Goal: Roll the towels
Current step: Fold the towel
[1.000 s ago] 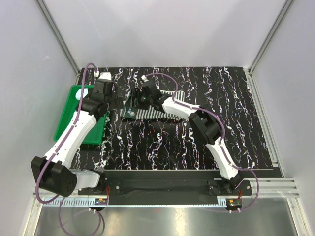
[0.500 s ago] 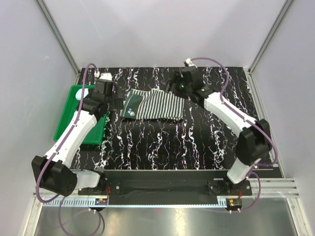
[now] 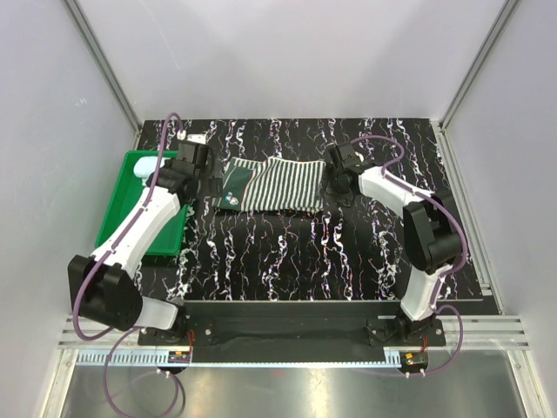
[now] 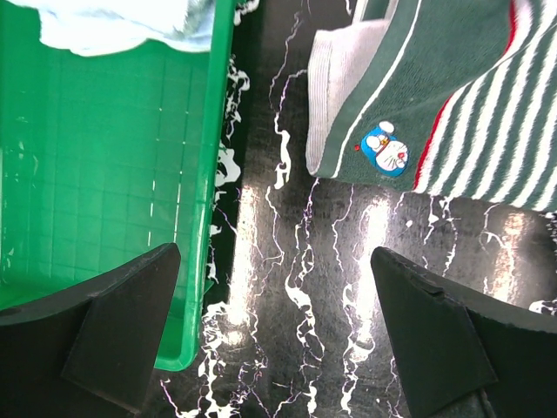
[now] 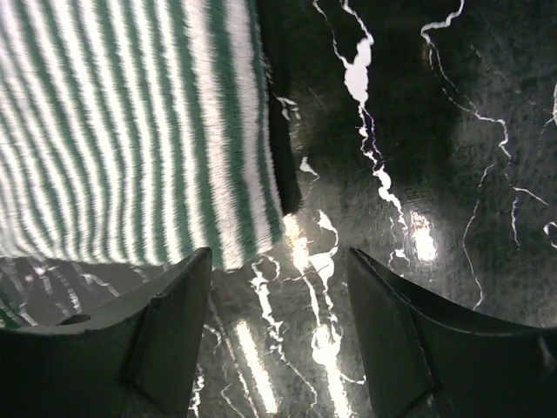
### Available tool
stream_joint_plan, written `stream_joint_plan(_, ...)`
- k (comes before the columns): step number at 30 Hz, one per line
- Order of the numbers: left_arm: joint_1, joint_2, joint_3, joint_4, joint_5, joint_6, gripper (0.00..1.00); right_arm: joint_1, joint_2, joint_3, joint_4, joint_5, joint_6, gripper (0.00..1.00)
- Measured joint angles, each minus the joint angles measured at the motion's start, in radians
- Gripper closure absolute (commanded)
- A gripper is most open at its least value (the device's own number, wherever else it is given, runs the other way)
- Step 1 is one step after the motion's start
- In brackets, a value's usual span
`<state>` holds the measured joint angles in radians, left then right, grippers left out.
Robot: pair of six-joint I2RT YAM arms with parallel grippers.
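Centrally on the far half of the black, white-veined counter [image 3: 348,252] lies the striped towel [image 3: 283,185], spread flat between the two arms. The wrist views show its stripes as dark green and white. Its left end carries a dark green band with a small blue cartoon-cat patch, and a corner there is turned up, exposing a pale underside.

Left side: the left fingers [image 3: 209,181] are spread wide and hold nothing. They hang over bare counter between the right wall of the green plastic tray [image 3: 117,218] and the towel's left end; they are not touching the counter.

Right side: the right fingers [image 3: 333,181] are likewise parted and empty. They are set just beside the towel's right edge, at its near right corner, with mostly bare counter between them.

The light blue towel [image 3: 148,165] sits bunched at the far end of the tray — apart from both arms. The tray itself rests on the counter's left side.
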<state>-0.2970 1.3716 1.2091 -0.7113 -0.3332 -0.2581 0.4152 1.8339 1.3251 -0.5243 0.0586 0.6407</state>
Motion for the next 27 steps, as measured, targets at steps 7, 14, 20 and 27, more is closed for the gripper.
stream_joint_plan(7, 0.000, 0.018, 0.000, -0.006, 0.006, 0.000, 0.01, 0.003, 0.090, 0.000, 0.039, -0.051, -0.001, 0.32)
stream_joint_plan(14, -0.004, 0.020, 0.000, -0.006, 0.005, 0.000, 0.01, 0.003, 0.141, 0.014, 0.103, -0.107, -0.004, 0.65)
stream_joint_plan(20, -0.010, 0.037, 0.000, -0.006, 0.005, 0.000, 0.05, 0.000, 0.146, -0.033, 0.182, -0.140, 0.009, 1.00)
stream_joint_plan(27, -0.097, 0.051, -0.001, -0.062, 0.016, -0.048, 0.03, -0.024, -0.018, -0.234, 0.193, -0.145, 0.006, 1.00)
